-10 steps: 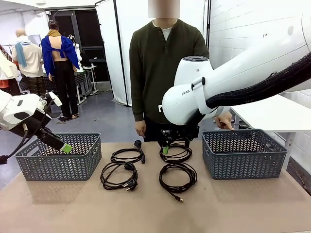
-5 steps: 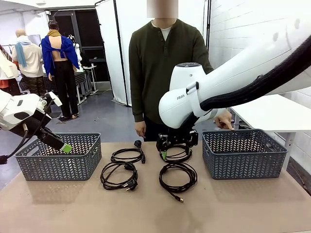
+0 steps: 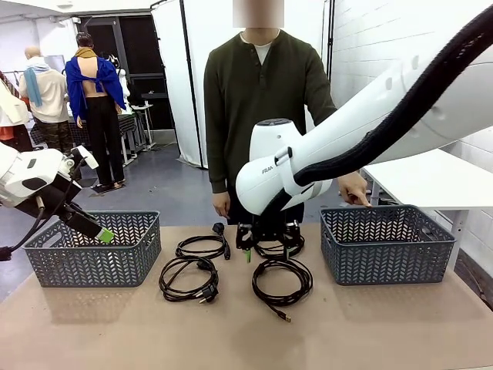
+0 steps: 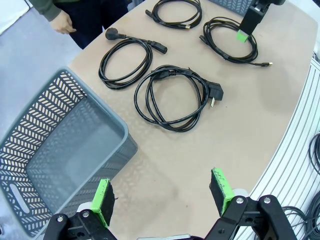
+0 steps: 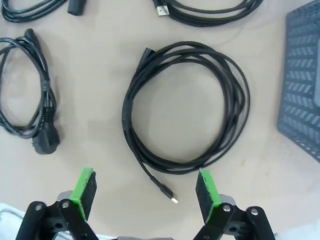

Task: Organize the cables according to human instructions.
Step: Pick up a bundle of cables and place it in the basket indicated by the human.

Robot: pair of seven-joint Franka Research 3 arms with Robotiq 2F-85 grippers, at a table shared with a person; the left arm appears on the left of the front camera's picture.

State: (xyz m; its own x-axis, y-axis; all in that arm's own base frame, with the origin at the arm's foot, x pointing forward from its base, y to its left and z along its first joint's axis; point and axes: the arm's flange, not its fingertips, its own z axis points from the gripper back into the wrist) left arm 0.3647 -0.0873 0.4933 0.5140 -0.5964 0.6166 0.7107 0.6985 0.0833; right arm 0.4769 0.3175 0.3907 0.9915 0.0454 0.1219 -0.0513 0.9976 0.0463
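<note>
**Tabletop [image 3: 370,331] sort opens as right pincer sinks over gold-tipped coil**

The gold-tipped coil [image 5: 237,100] lies flat and untouched, its thin end turned toward the robot. Directly above it hangs the right pincer [image 5: 146,194], jaws spread as wide as they go and holding nothing. Within the past second that arm has swung lower and inward, bringing its green pads down over the coil. That reads as the approach to a first pick.

Just beyond the gold-tipped coil sits a second coil [image 5: 162,11]. To its left lie the angled-plug coil [image 4: 214,91] and, farther back, a fourth coil [image 4: 102,67]. All four are out of the baskets, so the sorting proper has not begun.

Just right of the gold-tipped coil stands the right basket [image 3: 385,254]. Well to its left are the left basket [image 3: 92,262] and the left pincer [image 4: 161,196], which has stayed put, fully open and empty. Beyond the gold-tipped coil the human [image 3: 262,100] stands at the far edge, one hand [image 3: 354,189] lowered beyond and to the coil's right, perhaps marking a destination.
</note>
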